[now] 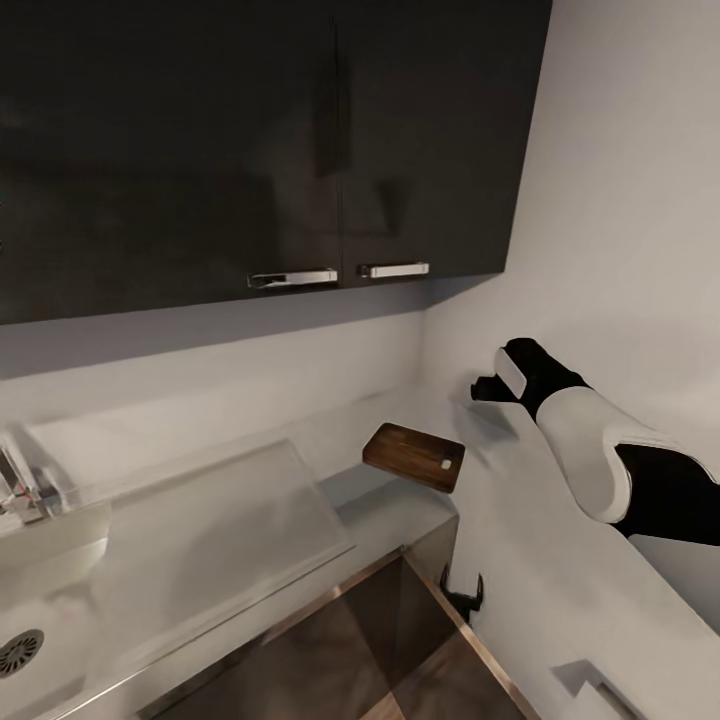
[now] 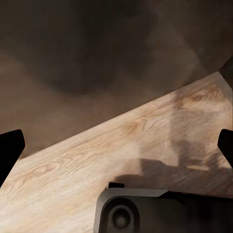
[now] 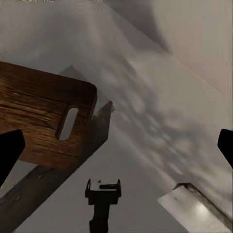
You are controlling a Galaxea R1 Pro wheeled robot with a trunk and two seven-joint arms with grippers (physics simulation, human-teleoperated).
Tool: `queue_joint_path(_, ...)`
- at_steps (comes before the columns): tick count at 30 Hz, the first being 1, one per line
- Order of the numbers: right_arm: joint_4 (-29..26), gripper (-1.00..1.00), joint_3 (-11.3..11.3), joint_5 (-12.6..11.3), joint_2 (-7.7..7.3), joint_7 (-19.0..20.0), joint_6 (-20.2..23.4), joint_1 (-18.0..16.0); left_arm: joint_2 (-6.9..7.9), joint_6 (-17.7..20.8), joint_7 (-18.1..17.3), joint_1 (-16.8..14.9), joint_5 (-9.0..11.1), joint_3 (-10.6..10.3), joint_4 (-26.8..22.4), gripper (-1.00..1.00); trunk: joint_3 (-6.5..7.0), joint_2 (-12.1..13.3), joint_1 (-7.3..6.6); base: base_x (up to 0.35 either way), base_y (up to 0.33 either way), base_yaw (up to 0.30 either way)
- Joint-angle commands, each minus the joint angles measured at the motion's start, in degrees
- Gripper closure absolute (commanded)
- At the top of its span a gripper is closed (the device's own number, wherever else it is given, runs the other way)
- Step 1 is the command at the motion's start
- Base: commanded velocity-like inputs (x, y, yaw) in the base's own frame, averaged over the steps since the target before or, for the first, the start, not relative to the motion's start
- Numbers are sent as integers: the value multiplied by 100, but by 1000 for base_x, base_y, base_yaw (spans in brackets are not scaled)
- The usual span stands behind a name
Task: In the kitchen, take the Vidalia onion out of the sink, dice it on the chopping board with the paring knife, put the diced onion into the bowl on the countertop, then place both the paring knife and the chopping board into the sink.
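Right tool (image 3: 116, 145) spread wide, empty, raised above counter (image 1: 560, 560) apparently for approach to board (image 1: 413, 456) lying flat in corner; left tool (image 2: 116, 145) likewise unclenched, lowered toward wood floor (image 2: 121, 145); sink (image 1: 60, 600) left.

Brown chopping board (image 1: 414, 456) flat at the countertop (image 1: 540, 560) corner, sink (image 1: 60, 600) well apart.

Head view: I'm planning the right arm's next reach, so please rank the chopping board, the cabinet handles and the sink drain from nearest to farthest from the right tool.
1. Chopping board, on the countertop corner just left of the right tool.
2. Cabinet handles, above on the dark wall cabinets.
3. Sink drain, at the far lower left.
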Motion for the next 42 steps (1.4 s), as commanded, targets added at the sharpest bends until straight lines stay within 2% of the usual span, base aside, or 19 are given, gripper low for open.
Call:
queue_joint_path(1, -6, -100, -40, -14, 4, -33, 13, -1, -4, -8, -23, 2, 19, 12, -3, -100, -2, -3, 4, 199, 81, 0)
queue_joint_path(15, -6, -100, -40, -17, -1, -26, 7, 9, -4, -3, -23, 2, 19, 11, 7, -100, -2, -3, 4, 262, 12, 0)
queue_joint_path(42, -6, -100, -48, -18, -2, -24, 6, 41, -4, -3, -24, 2, 19, 6, 25, -100, -2, -3, 4, 8, 0, 0)
